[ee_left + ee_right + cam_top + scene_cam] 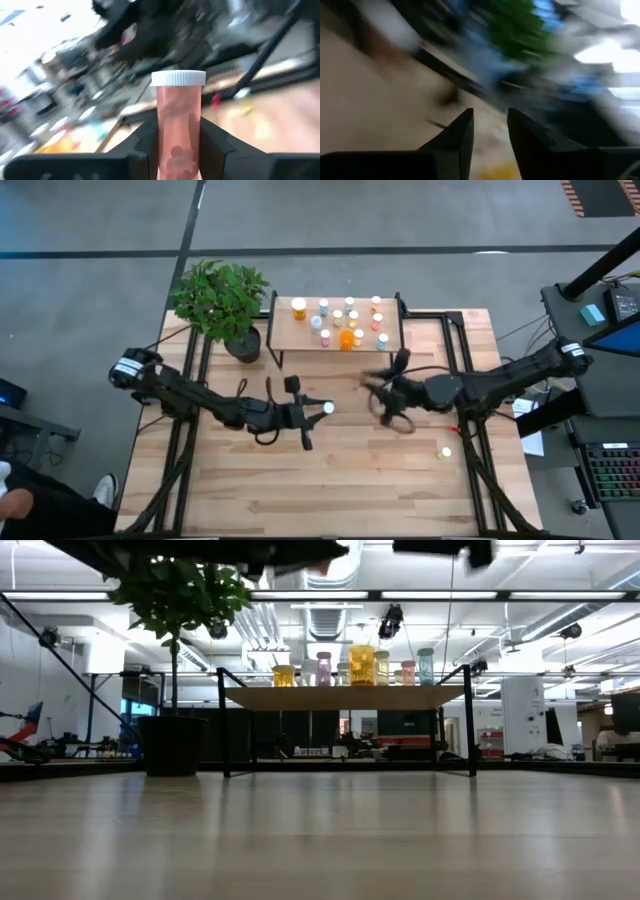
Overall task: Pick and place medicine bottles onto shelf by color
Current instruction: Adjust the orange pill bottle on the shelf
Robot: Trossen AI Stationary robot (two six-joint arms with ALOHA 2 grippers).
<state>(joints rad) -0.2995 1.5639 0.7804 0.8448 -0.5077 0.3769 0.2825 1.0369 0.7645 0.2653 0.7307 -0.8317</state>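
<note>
Left gripper (322,409) pinching an upright pink bottle (178,125) mid-table, with the shelf (285,333) farther back and the bottle's long axis vertical; right gripper (372,392), nearer the shelf, parted and empty.

The high camera is looking straight down; the low one is facing level toward twelve o'clock. Both are sharing the shelf (335,328). Wrist cameras are peering closely past their own fingers.
</note>
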